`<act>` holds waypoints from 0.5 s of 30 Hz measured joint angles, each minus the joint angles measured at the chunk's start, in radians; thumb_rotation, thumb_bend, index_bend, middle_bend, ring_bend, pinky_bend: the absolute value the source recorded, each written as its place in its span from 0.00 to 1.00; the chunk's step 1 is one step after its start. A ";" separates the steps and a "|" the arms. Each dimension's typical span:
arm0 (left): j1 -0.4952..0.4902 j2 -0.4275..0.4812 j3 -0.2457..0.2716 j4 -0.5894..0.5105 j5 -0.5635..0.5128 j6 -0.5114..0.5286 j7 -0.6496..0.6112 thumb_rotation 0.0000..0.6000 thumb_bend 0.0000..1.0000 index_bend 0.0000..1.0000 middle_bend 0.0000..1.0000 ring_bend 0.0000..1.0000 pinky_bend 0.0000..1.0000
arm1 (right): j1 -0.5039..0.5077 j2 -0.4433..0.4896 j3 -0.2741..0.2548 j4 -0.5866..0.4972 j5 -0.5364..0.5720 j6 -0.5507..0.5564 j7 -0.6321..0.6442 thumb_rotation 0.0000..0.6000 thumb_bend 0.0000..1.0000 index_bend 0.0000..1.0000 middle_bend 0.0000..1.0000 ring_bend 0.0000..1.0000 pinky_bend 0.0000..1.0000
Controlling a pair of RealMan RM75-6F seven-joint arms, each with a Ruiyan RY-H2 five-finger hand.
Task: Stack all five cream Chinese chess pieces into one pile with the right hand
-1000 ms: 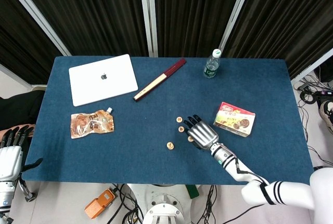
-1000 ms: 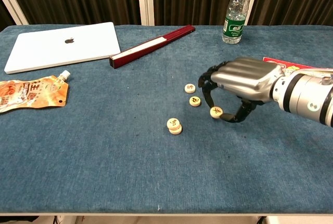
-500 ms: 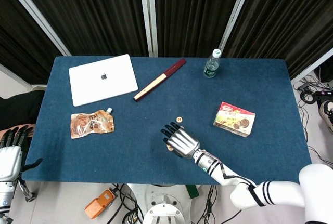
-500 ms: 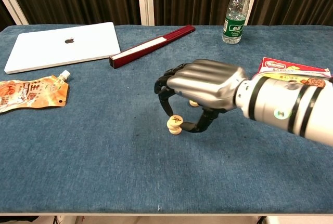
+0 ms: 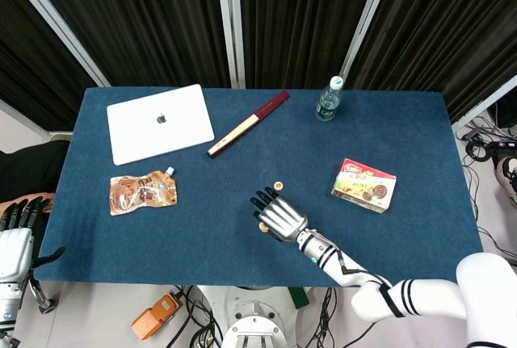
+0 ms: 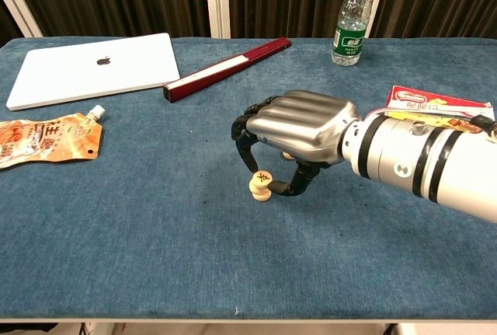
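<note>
Right hand [image 6: 299,129] hangs low over the blue table [image 5: 404,138], fingers curled down around a small pile of cream chess pieces [image 6: 261,186]. A dark fingertip and the thumb sit at either side of the top piece; chest view suggests it is pinched, but whether it rests on the pile or is only touching cannot be settled. Piece count in the pile is hard to read: at least two, perhaps three.

One more cream piece [image 5: 278,186] lies alone just beyond the fingers in the head view. In the chest view a sliver of another piece [image 6: 288,155] peeks out under the palm; most of it is hidden.

Left hand [image 5: 18,239] shows only at the bottom-left corner of the head view, off the table edge, partly cut off; fingers look extended, nothing in them.

Also on the table: white laptop [image 5: 160,123], closed; dark red folding fan [image 5: 247,123]; orange snack pouch [image 5: 142,192]; water bottle [image 5: 327,99], upright; red biscuit box [image 5: 364,185], partly cut off behind the forearm in the chest view.
</note>
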 measured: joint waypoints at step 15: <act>-0.001 -0.006 -0.002 0.012 -0.005 -0.008 -0.006 1.00 0.00 0.12 0.09 0.05 0.00 | -0.001 0.002 -0.013 0.001 -0.001 0.011 -0.001 1.00 0.46 0.38 0.24 0.18 0.19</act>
